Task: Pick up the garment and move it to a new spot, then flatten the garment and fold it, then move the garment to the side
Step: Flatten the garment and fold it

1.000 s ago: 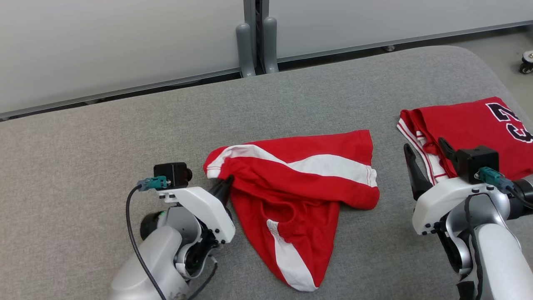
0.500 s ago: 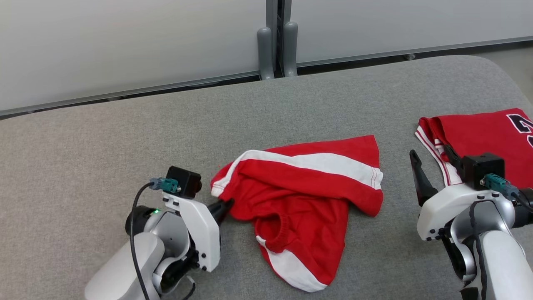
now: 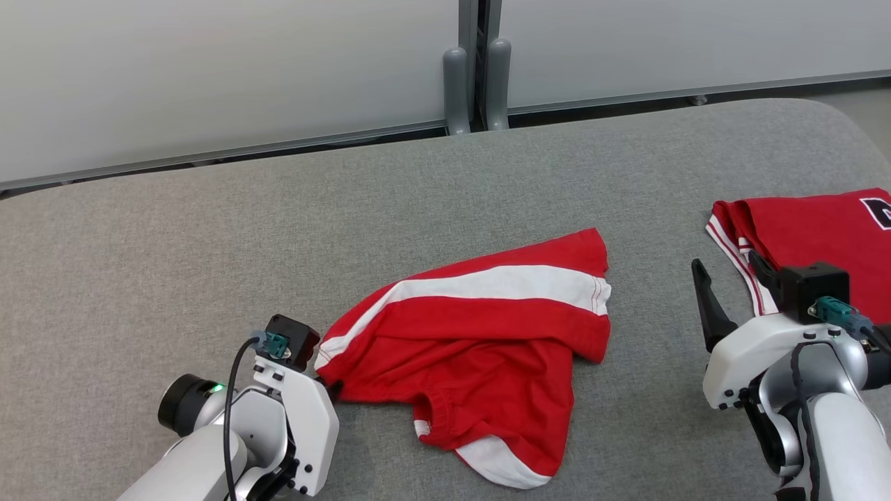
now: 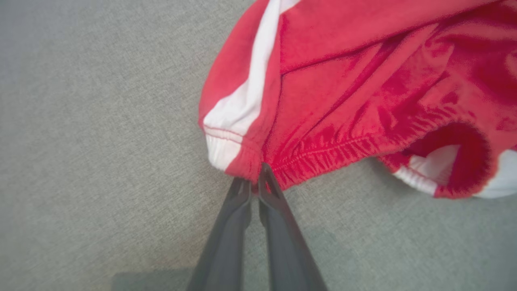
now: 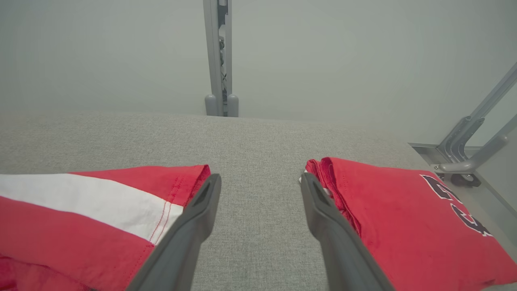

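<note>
Red shorts (image 3: 480,327) in left jaws; right jaws wide.

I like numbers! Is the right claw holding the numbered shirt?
No, the right gripper is wide open and empty; the shirt lies beside it.

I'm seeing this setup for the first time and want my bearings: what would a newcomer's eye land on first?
The crumpled red shorts with white stripes, mid-table on the grey padded surface, stand out at once. The left claw is shut on their elastic waistband at their left end. At the right lies a folded red jersey with dark numerals, the open right claw beside it.
</note>
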### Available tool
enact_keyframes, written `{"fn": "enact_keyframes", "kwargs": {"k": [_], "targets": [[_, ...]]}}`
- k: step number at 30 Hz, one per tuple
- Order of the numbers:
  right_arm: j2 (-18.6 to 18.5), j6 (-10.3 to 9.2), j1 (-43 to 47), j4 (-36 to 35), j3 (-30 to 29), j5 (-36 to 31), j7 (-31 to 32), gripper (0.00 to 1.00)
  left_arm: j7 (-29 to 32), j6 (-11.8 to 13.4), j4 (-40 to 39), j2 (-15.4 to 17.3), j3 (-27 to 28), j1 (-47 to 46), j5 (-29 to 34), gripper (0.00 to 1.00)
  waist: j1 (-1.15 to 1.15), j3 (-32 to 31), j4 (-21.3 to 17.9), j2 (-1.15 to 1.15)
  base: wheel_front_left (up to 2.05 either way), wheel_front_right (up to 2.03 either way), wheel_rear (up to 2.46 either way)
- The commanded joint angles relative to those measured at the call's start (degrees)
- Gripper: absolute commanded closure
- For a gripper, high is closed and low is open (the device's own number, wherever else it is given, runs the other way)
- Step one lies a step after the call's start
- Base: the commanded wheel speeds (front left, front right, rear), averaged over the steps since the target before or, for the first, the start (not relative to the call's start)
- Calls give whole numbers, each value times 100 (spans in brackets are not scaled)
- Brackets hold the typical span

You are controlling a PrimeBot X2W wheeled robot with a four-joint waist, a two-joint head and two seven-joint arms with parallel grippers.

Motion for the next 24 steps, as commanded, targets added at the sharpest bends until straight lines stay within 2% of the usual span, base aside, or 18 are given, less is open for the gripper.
{"fn": "enact_keyframes", "kwargs": {"k": [1, 5, 8, 12, 14, 18, 24], "targets": [[-29, -1, 39, -34, -11, 0, 25, 0, 60, 85, 22, 46, -17, -32, 31, 0, 0, -11, 9, 0, 0, 0, 0], [-28, -1, 45, -61, -22, 18, 47, 0, 163, 311, -151, 141, 164, 128, -150, 0, 0, -38, 33, 0, 0, 0, 0], [-43, -1, 87, -90, -69, 13, 59, 0, 225, 508, -528, 154, 478, 330, -536, 0, 0, -55, 59, 0, 0, 0, 0], [-47, 0, 157, -132, -145, -2, 69, 0, -7, 900, -900, 281, 947, 564, -754, 0, 0, -44, 111, 0, 0, 0, 0], [-41, 0, 165, -157, -163, -8, 84, 0, -154, 1022, -885, 212, 1088, 595, -807, 0, 0, -12, 136, 0, 0, 0, 0], [-39, -1, 152, -181, -125, -9, 97, 0, -302, 1094, -630, 89, 1115, 449, -723, 0, 0, 30, 150, 0, 0, 0, 0], [-33, -1, 47, -213, -53, 26, 126, 0, -387, 963, 10, -287, 937, 129, -679, 0, 0, 128, 109, 0, 0, 0, 0]]}}
